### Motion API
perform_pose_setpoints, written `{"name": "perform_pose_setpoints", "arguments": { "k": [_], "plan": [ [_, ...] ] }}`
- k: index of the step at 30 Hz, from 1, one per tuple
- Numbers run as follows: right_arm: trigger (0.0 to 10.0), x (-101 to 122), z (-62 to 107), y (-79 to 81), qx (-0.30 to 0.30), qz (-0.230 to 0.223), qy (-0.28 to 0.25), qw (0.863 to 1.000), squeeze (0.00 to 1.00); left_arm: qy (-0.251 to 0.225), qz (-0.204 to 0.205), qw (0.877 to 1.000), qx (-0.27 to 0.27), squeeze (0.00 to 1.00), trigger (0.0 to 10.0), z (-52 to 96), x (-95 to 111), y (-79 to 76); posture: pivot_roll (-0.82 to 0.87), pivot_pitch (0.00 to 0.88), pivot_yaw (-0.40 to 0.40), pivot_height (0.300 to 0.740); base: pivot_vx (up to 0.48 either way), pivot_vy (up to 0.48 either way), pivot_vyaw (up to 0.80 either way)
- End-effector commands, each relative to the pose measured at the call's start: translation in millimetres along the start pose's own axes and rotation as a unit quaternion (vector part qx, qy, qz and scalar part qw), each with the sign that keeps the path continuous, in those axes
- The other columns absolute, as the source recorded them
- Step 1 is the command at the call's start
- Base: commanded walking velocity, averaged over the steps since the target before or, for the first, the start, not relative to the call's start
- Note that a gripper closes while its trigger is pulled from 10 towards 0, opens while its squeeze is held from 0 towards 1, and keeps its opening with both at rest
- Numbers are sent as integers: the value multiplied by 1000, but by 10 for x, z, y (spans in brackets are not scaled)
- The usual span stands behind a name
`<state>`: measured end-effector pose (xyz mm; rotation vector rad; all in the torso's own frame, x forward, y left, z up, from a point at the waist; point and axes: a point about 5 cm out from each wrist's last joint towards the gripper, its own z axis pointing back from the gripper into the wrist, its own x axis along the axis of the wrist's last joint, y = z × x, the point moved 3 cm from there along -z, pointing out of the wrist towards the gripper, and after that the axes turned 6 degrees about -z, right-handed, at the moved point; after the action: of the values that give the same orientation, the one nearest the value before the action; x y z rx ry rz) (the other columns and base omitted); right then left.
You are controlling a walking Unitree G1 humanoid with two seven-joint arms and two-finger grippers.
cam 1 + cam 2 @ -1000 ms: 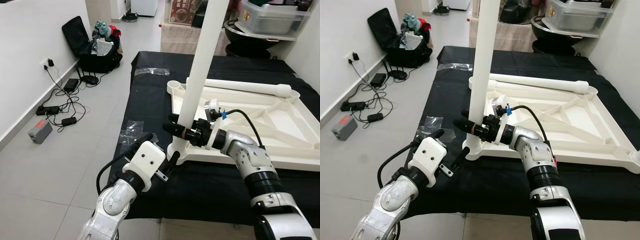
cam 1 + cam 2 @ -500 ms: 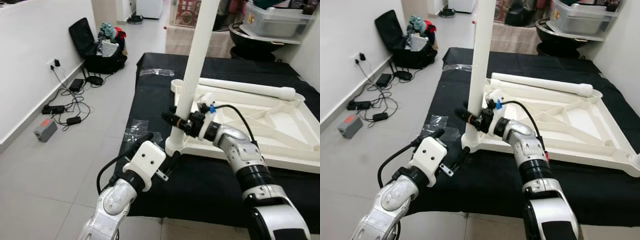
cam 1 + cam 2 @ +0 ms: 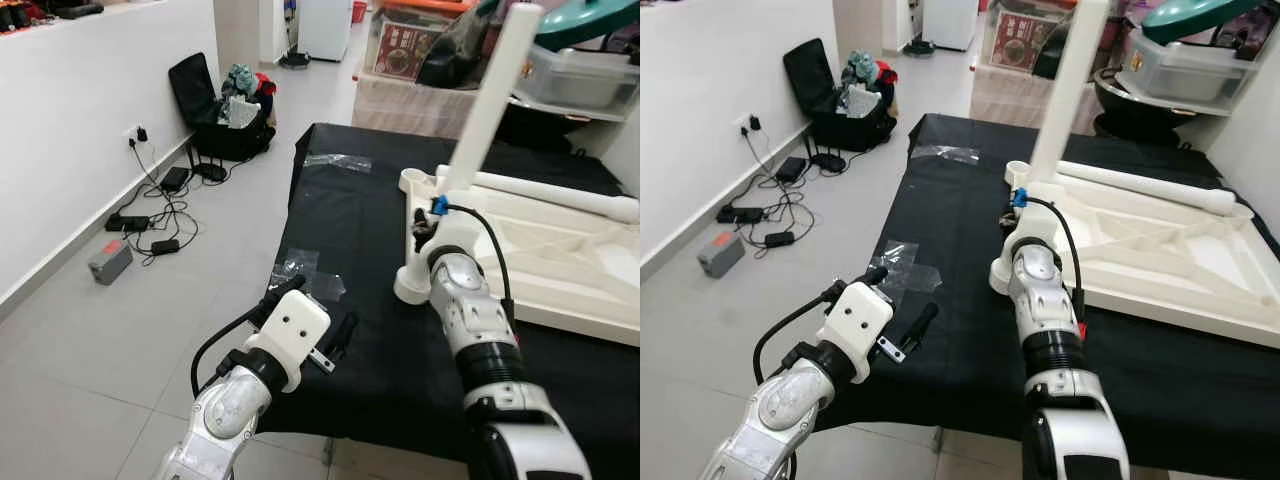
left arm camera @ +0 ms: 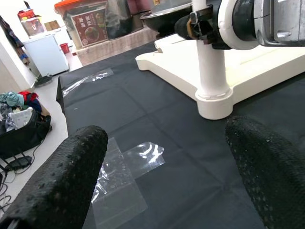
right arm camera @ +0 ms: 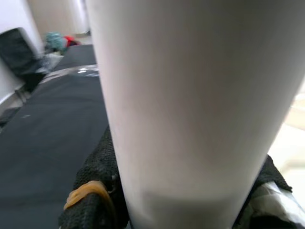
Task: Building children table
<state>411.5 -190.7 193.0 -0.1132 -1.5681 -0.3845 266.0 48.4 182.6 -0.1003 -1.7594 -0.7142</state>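
Tabletop lies upside down on the black cloth, and one white leg stands up from its near-left corner socket. Right gripper is clamped round that leg low down, just above the socket, its black fingers pressed to either side of the tube. The leg leans a little rather than standing straight, so to my eye it isn't fully seated yet.

That lean is the worry. If the arm pushes or twists while the leg is off-axis, the foot could jam in the socket, or the whole light tabletop could skid across the cloth, since nothing is pinning it. Letting go too early might let the leg topple toward the floor side.

Left gripper hangs spread wide and empty near the cloth's front edge, well short of the socket, with a clear plastic bag lying flat beneath it. It could brace the corner, but reaching in carelessly might knock the socket or drag that bag along.

Another leg lies across the tabletop's far side, loose enough to roll if the top gets jolted.
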Motion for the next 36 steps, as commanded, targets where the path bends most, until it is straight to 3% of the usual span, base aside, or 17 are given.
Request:
{"name": "perform_pose_setpoints", "arguments": {
  "k": [1,4,5,7,8,14,15,19,22,23,24,26,27,29,30,33,36],
  "plan": [
    [0,-246,50,-308,-89,14,43,995,0,4,-4,1000,-4,0,10000,15,-30,-29,93,76,-70,740,0,0,0],
    [0,-234,68,-295,-110,8,41,993,0,4,-4,1000,-5,0,10000,15,-28,-33,96,77,-70,740,0,0,0],
    [9882,-199,72,-241,-113,-9,38,993,0,3,-4,1000,-6,0,10000,12,-28,-31,93,82,-68,740,0,0,0],
    [10000,-40,48,-58,-76,-43,4,996,0,4,-5,1000,-5,0,10000,7,-30,-25,89,85,-68,740,0,0,0],
    [10000,61,38,48,-39,-53,-21,998,1000,4,-4,1000,-5,0,10000,6,-31,-26,90,85,-70,740,0,0,0],
    [10000,286,42,151,18,-44,-85,995,1000,4,-3,1000,-5,0,10000,7,-32,-42,93,90,-74,740,0,0,0],
    [10000,329,20,187,58,-55,-88,993,0,5,-3,1000,-3,0,10000,11,-34,-32,91,91,-71,740,0,0,0],
    [10000,309,10,283,127,-94,-66,985,0,6,-3,1000,-2,0,10000,14,-40,-21,93,94,-72,740,0,0,0],
    [10000,108,156,502,340,-142,17,929,0,6,-3,1000,-1,0,10000,11,-40,-17,98,95,-71,740,0,0,0],
    [10000,108,156,502,340,-142,17,929,0,6,-3,1000,-1,0,10000,11,-40,-17,98,95,-71,740,0,0,0],
    [10000,27,272,541,417,-141,43,897,0,6,-3,1000,-1,0,10000,10,-40,-17,96,95,-71,740,0,0,0],
    [10000,-17,410,554,488,-146,62,858,0,7,-3,1000,-1,0,10000,12,-40,-15,100,99,-73,740,0,0,0],
    [10000,-17,410,554,488,-146,62,858,0,7,-3,1000,-1,0,10000,12,-40,-15,100,99,-73,740,0,0,0],
    [10000,-49,547,549,549,-141,77,820,0,7,-3,1000,0,0,10000,14,-39,-16,100,99,-73,740,0,0,0],
    [10000,-49,547,549,549,-141,77,820,0,7,-3,1000,0,0,10000,14,-39,-16,100,99,-73,740,0,0,0],
    [10000,-94,708,553,621,-112,95,770,0,9,-4,1000,0,0,10000,23,-43,-10,104,102,-72,740,0,0,0],
    [10000,-100,724,567,640,-103,104,754,0,9,-4,1000,0,0,10000,27,-46,-2,105,103,-70,740,0,0,0]
  ]
}}
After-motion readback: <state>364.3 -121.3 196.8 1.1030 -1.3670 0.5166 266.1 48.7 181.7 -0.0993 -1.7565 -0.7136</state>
